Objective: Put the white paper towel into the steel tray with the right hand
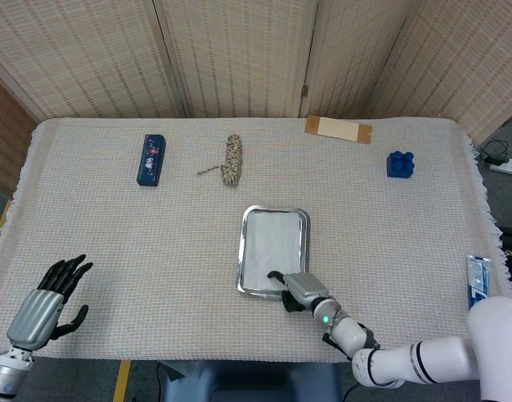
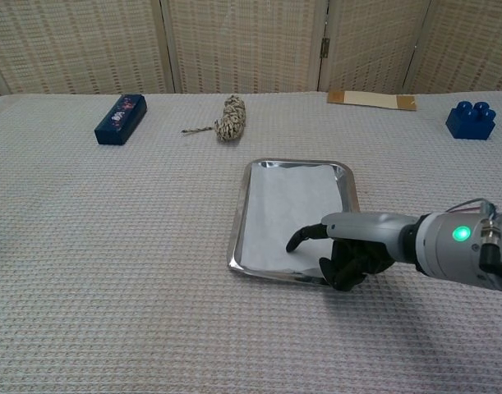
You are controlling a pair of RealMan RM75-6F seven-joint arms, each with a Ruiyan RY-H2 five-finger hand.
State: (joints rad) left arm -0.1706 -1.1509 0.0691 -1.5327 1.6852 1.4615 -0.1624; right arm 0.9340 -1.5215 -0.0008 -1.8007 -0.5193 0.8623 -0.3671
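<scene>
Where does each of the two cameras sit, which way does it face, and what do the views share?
Head view: high above the near table edge, looking steeply down; shows the left hand open by the near-left corner and the right hand at the steel tray.
Chest view: lower, looking across the table toward the screens; only the right hand and forearm show.
Shared: tray, white paper towel inside it, blue block, rope bundle, blue box.
</scene>
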